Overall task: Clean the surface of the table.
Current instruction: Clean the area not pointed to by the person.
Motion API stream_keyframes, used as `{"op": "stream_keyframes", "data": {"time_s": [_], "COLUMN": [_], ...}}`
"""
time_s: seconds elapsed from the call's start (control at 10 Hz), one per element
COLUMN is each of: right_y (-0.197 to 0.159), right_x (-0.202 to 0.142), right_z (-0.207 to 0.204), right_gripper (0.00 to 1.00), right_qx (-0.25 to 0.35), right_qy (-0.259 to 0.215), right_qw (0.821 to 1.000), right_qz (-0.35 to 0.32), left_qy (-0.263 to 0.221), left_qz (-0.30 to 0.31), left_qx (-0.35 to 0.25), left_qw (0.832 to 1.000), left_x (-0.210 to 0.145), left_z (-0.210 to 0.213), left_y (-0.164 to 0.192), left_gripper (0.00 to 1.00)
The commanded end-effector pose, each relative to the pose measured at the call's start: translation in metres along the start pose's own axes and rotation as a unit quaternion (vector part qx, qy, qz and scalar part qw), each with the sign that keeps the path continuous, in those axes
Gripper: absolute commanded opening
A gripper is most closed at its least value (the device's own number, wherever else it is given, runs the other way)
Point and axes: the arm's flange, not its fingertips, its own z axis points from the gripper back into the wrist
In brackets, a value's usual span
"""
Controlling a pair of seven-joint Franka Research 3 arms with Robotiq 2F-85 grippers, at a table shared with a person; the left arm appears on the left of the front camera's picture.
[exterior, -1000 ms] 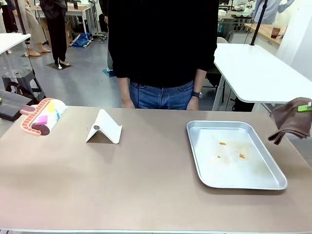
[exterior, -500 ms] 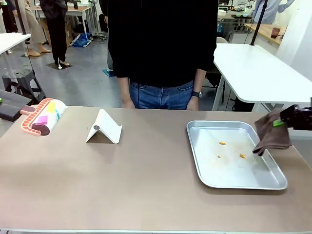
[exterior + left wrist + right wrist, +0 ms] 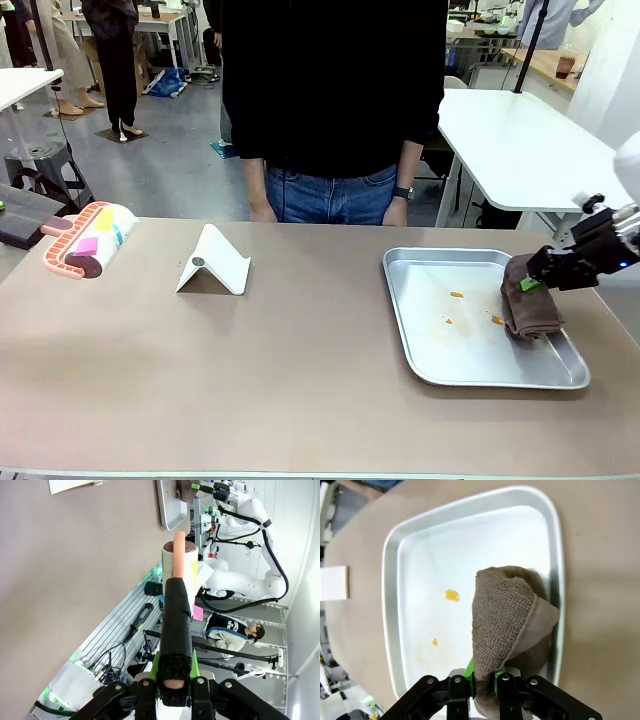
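Right pincer [image 3: 531, 284] holds brown cloth [image 3: 525, 312] inside tray [image 3: 450, 345], near orange crumbs [image 3: 457, 294].

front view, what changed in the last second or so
The right hand, shut on the brown cloth, swung in from the table at its right edge, leftward and down, and lowered the cloth into the metal tray at its right side, beside the orange spots. Nothing was newly gripped or let go. The tray, white stand, roller held by the left hand and the person stayed put.
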Motion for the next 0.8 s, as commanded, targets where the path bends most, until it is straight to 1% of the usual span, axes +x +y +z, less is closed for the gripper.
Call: {"op": "stream_keyframes", "data": {"time_s": [0.0,0.2,0.3,0.7], "right_y": [0.005,0.009,0.013,0.046], "right_x": [0.017,0.017,0.017,0.009], "right_z": [-0.019,-0.046,-0.061,-0.115], "right_gripper": [0.12,0.12,0.12,0.12], "right_qx": [0.02,0.049,0.048,0.081], "right_qy": [0.018,0.03,0.038,0.108], "right_qw": [1.0,0.998,0.998,0.991], "right_qz": [-0.007,-0.014,-0.019,0.019], "left_qy": [0.0,0.0,0.0,0.0], "left_qz": [-0.003,-0.003,-0.003,-0.003], "left_qx": [-0.002,-0.002,-0.002,-0.002], "left_qw": [1.0,1.0,1.0,1.0], "left_x": [-0.002,-0.002,-0.002,-0.002], "left_z": [0.0,0.0,0.0,0.0], "left_y": [-0.004,-0.004,-0.004,-0.004], "left_gripper": [0.22,0.22,0.22,0.22]}}
